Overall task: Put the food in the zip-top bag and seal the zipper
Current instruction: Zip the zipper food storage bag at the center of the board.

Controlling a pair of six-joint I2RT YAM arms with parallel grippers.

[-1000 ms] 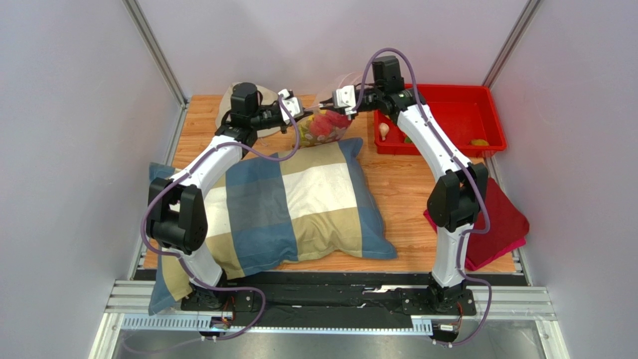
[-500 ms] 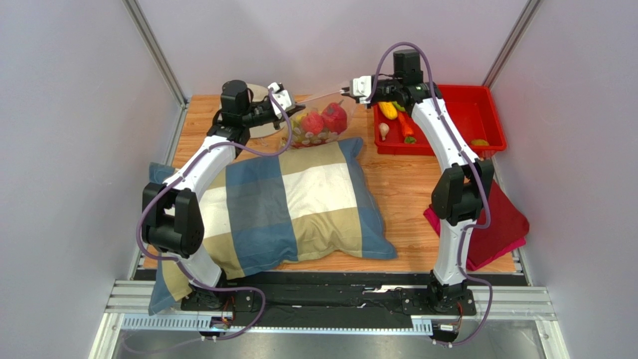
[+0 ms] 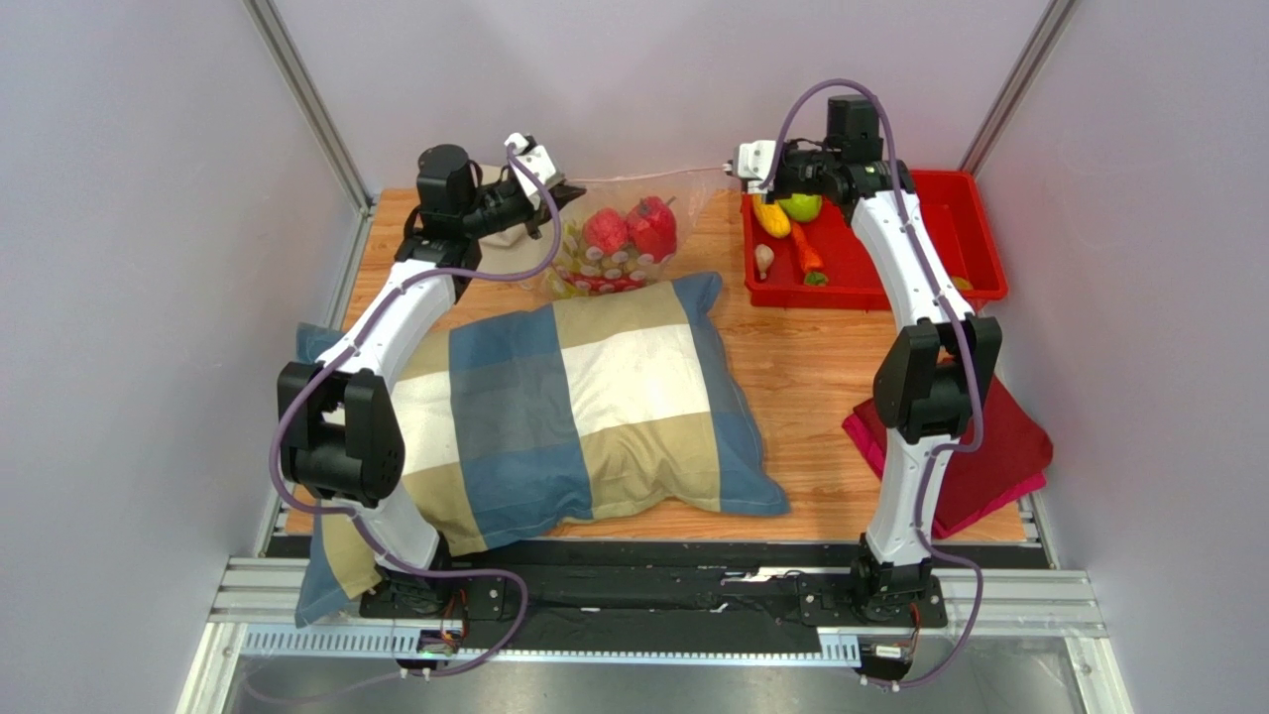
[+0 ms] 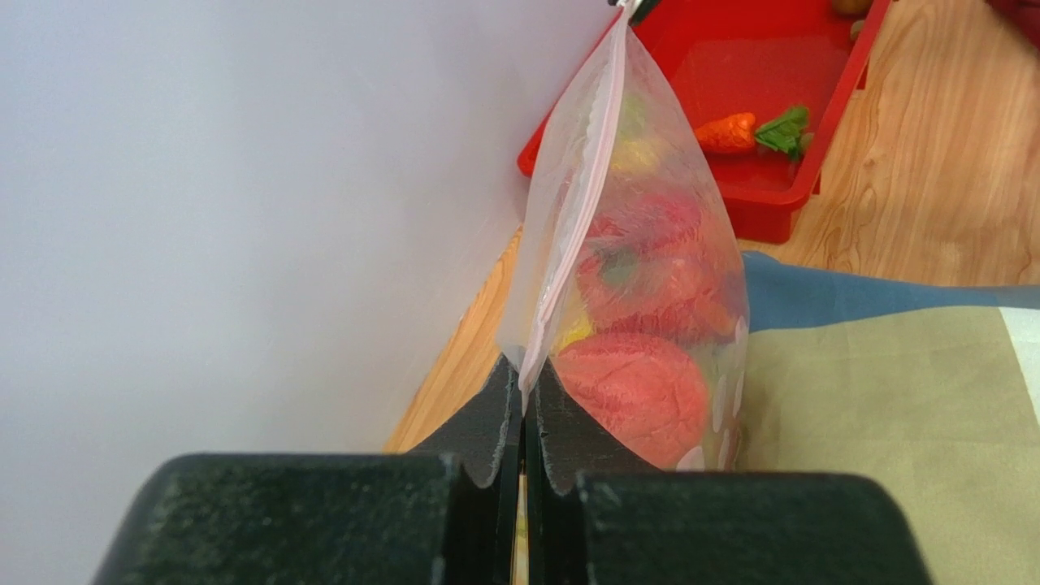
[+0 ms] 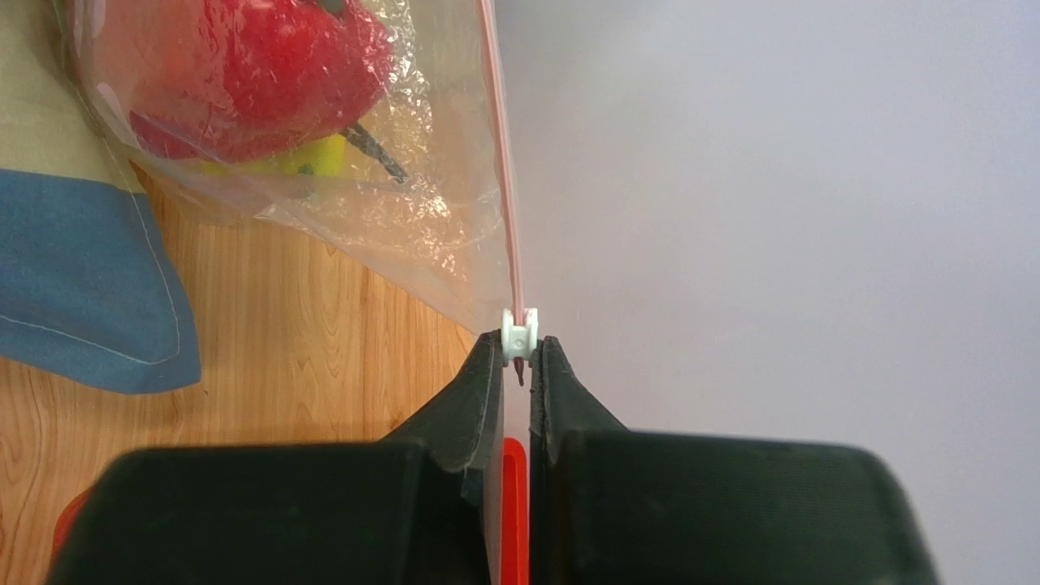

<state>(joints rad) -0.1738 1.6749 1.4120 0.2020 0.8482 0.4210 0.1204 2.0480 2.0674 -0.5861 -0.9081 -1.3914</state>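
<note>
left gripper point(image 4: 525, 384): I have it squeezed shut on one end of the bag's top edge, up by the back wall.
right gripper point(image 5: 523, 354): I have it pinched on the little white slider point(image 5: 521, 332) at the other end of the top edge.
zip-top bag point(image 3: 618, 238): it hangs between my two grippers at the far side of the table point(image 3: 805, 372). Its bottom is down by the far edge of the pillow point(image 3: 596, 402). I cannot tell if it touches.
zipper point(image 4: 586, 159): a thin pink strip, pulled straight from one gripper to the other. I cannot tell if it is closed all the way along.
food point(image 5: 263, 73): big red pieces sit inside the bag, with some yellow and green bits under them.
red tray point(image 3: 924, 223): it sits in the far right corner of the table, just beside my right gripper.
in the tray: a yellow banana point(image 3: 770, 217), a green piece point(image 3: 805, 206), an orange carrot point(image 4: 729, 132) and a small tan piece point(image 3: 764, 261).
pillow: big, with blue, white and tan squares, in the middle of the table.
red cloth point(image 3: 1006, 432): it lies at the right edge of the table, beside my right arm.
</note>
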